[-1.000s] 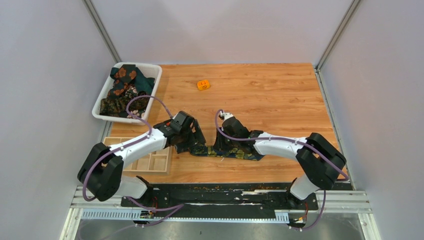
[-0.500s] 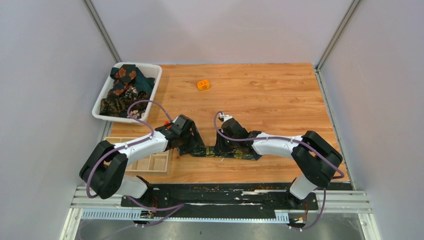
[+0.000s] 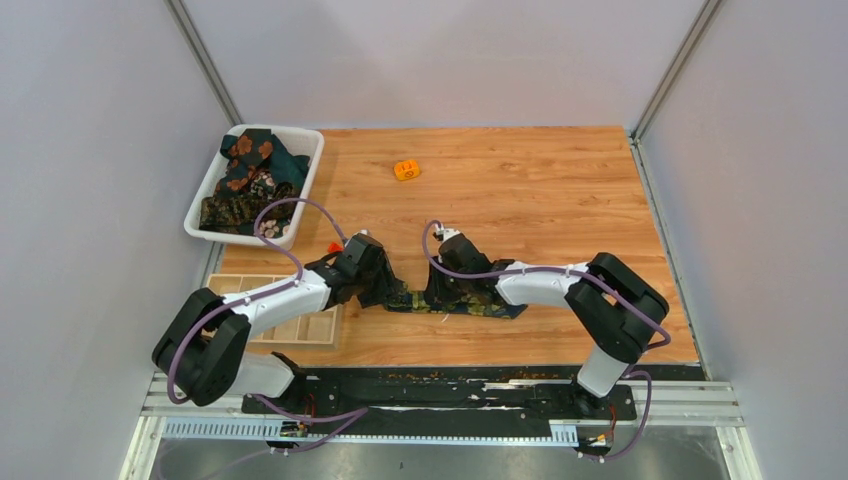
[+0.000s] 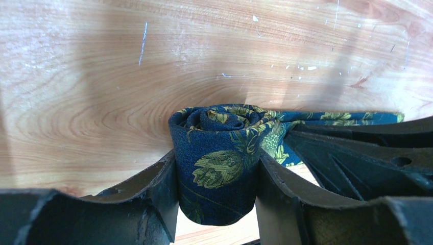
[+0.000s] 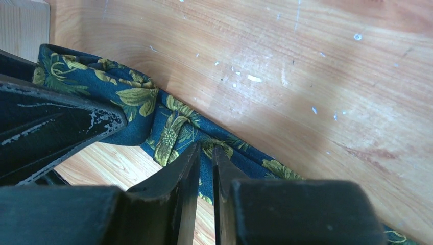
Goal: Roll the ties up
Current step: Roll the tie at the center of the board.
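A navy tie [image 3: 482, 307] with yellow-green flowers lies along the near part of the wooden table [image 3: 540, 190]. Its left end is wound into an upright roll [image 4: 217, 138]. My left gripper [image 4: 215, 164] is shut on that roll, one finger pressing each side. Just to the right, my right gripper [image 5: 206, 151] is shut on the flat tie [image 5: 134, 97], with only a thin strip of fabric between its jaws. In the top view the left gripper [image 3: 386, 290] and right gripper [image 3: 440, 290] stand close together. More dark floral ties [image 3: 245, 180] fill a white basket.
The white basket [image 3: 306, 137] stands at the table's far left corner. A wooden compartment tray [image 3: 305, 326] lies under the left arm. A small orange piece [image 3: 406, 170] rests at the back middle of the table. Grey walls close in both sides.
The left gripper's jaws have closed from wide apart onto the roll. Both arms have shifted slightly downward. The right gripper has kept its grip on the tie.
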